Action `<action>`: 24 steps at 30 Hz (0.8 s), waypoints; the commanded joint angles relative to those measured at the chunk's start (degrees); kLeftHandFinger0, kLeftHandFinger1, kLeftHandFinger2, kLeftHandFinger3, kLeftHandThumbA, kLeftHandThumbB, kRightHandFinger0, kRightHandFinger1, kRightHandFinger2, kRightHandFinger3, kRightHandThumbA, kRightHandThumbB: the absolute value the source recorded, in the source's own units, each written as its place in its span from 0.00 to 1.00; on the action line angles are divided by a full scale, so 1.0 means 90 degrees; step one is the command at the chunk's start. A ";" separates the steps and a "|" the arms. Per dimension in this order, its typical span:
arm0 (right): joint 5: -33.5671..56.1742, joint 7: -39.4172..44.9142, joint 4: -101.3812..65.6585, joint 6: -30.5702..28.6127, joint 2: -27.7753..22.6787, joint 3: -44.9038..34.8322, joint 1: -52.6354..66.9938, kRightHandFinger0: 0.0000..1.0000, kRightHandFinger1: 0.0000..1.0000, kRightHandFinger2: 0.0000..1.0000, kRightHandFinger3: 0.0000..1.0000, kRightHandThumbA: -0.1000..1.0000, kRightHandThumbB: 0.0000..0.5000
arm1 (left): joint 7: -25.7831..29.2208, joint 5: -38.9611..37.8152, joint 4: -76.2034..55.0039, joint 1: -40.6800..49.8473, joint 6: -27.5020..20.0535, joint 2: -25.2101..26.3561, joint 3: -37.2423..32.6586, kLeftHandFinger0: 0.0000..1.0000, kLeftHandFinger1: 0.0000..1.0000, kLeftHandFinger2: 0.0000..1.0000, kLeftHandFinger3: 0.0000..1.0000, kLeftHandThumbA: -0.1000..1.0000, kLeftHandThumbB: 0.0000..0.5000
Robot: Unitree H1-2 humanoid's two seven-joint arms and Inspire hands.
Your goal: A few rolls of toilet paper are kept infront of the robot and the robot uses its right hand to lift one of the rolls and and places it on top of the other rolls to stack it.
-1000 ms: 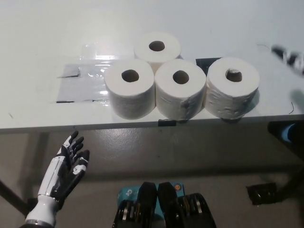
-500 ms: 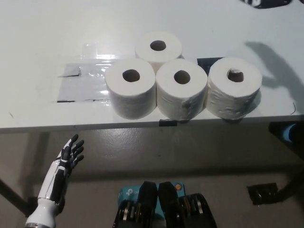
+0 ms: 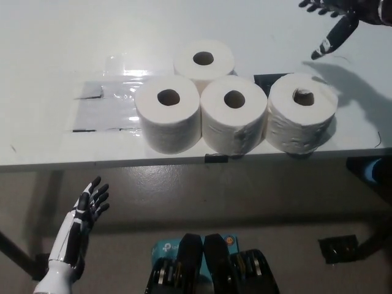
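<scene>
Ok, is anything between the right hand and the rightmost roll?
Nothing visible. The right hand hangs open above the table's far right, and only bare tabletop lies between it and the rightmost roll. The other three rolls sit to that roll's left. The left hand rests open below the table edge.

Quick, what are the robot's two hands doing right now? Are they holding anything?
Left hand: open, holding nothing, resting low beside the table.
Right hand: open, fingers spread, holding nothing, above the table beyond the rightmost roll.
</scene>
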 commanded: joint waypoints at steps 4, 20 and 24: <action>-0.0482 0.1033 0.0453 -0.0429 -0.0017 0.0238 -0.1008 1.00 1.00 1.00 1.00 0.88 0.81 | -0.0191 -0.0318 -0.0193 0.0036 -0.0532 -0.0080 0.0079 1.00 1.00 1.00 1.00 1.00 1.00; -0.0887 0.1142 0.0959 -0.0905 0.0335 0.0323 -0.1021 1.00 1.00 1.00 1.00 0.87 0.79 | -0.0170 -0.0242 -0.0224 -0.0017 -0.0420 -0.0025 0.0055 1.00 1.00 1.00 1.00 1.00 1.00; -0.1178 0.0925 0.0938 -0.1043 0.0386 0.0465 -0.0889 1.00 1.00 1.00 1.00 0.93 0.78 | -0.0166 -0.0224 -0.0222 -0.0030 -0.0449 -0.0019 0.0054 1.00 1.00 1.00 1.00 1.00 1.00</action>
